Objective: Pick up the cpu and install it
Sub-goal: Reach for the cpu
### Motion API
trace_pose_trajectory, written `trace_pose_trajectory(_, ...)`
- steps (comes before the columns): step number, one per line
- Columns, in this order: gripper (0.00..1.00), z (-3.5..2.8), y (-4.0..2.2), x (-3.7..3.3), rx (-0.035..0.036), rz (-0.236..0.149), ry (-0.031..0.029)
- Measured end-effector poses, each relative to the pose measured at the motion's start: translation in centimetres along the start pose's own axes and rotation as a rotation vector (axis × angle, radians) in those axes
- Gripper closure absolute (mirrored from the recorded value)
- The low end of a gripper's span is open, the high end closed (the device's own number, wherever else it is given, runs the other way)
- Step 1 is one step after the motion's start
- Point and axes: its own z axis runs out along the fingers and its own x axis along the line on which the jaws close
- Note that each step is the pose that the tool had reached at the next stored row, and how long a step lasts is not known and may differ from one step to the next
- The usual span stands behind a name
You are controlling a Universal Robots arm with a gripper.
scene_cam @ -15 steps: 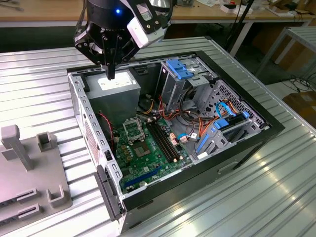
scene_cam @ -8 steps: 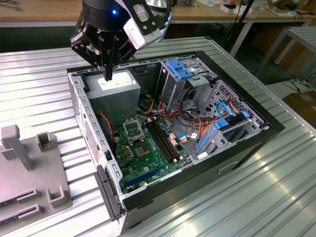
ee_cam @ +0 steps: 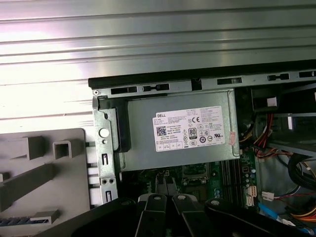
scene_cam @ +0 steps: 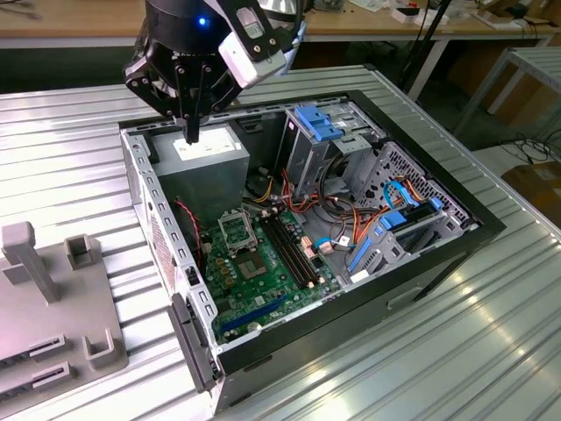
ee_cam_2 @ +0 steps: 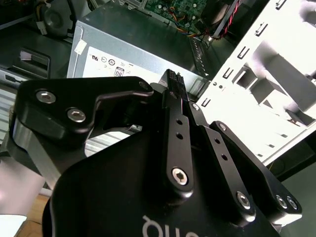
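My tool (scene_cam: 191, 132) hangs just above the grey power supply (scene_cam: 206, 156), its fingertips drawn narrow and pressed together. The cpu is hard to place. The thin chip is not pinched between the fingertips. Beside the power supply, on the green motherboard (scene_cam: 263, 285), the black-framed socket (scene_cam: 235, 230) is too small to read. The open computer case (scene_cam: 491, 224) lies on the ribbed metal surface (scene_cam: 70, 149).

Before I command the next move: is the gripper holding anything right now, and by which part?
No, nothing. The gripper hangs above the grey metal box, and its tip is shut and empty.
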Motion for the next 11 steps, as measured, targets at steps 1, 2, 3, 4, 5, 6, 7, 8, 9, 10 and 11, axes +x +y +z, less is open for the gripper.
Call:
trace_pose_trajectory(1,0.89,0.00,0.00,0.00,0.0000,0.000,0.0000)
trace_pose_trajectory(2,0.89,0.00,0.00,0.05,0.0000,0.000,0.0000)
trace_pose_trajectory(3,0.89,-0.01,-0.01,0.11,0.0000,0.000,0.0000)
trace_pose_trajectory(4,0.89,-0.01,-0.02,0.21,0.0000,0.000,0.0000)
trace_pose_trajectory(5,0.89,-0.01,-0.02,0.29,-0.0001,0.000,0.0000)
trace_pose_trajectory(6,0.89,-0.01,-0.03,0.41,0.0000,0.000,0.0000)
trace_pose_trajectory(7,0.89,-0.01,-0.04,0.51,0.0000,0.000,0.0000)
trace_pose_trajectory(8,0.89,-0.01,-0.05,0.61,0.0000,0.000,-0.0001)
trace_pose_trajectory(9,0.89,-0.02,-0.05,0.72,0.0000,0.000,0.0000)
trace_pose_trajectory(10,0.89,-0.02,-0.06,0.83,0.0000,0.000,0.0000)
trace_pose_trajectory(11,0.89,-0.02,-0.07,0.90,0.0000,0.000,-0.0001)
